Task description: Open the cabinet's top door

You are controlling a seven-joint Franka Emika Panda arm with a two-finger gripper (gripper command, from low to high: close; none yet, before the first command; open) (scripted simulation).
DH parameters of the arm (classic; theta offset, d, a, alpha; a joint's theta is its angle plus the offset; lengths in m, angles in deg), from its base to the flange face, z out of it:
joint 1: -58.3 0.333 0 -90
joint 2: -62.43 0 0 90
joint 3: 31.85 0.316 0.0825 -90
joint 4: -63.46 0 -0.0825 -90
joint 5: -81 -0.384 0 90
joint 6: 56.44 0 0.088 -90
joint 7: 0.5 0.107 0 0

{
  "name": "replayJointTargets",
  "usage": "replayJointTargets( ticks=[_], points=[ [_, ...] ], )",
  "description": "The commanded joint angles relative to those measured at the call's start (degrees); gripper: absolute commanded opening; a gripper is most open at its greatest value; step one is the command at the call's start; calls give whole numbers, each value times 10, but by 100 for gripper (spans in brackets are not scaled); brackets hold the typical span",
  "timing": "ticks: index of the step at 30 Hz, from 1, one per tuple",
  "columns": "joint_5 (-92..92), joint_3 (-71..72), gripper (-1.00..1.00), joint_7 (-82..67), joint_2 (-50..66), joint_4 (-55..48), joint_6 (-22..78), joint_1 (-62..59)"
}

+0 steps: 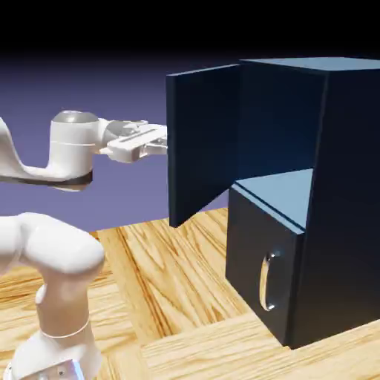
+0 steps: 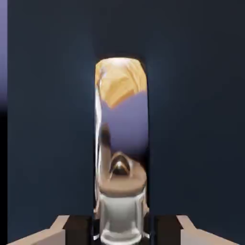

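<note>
Though open above, cabinet [image 1: 349,208] closed below.

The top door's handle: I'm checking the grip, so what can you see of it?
The top door's handle is a smooth, shiny, silver bar, metallic in look, reflecting tan and violet. In the hand view it runs lengthwise up the dark navy top door. The gripper is shut on its near end, a fingertip at each side. In the exterior view the swung-open door hides it.
</note>
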Motion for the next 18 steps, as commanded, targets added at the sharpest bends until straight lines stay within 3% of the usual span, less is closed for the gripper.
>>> replayJointTargets(
  ticks=[1,18],
  points=[
    [-18,20,-100,8,21,-16,20,-9],
    [-185,312,-100,169,374,-349,374,-245]
  ],
)
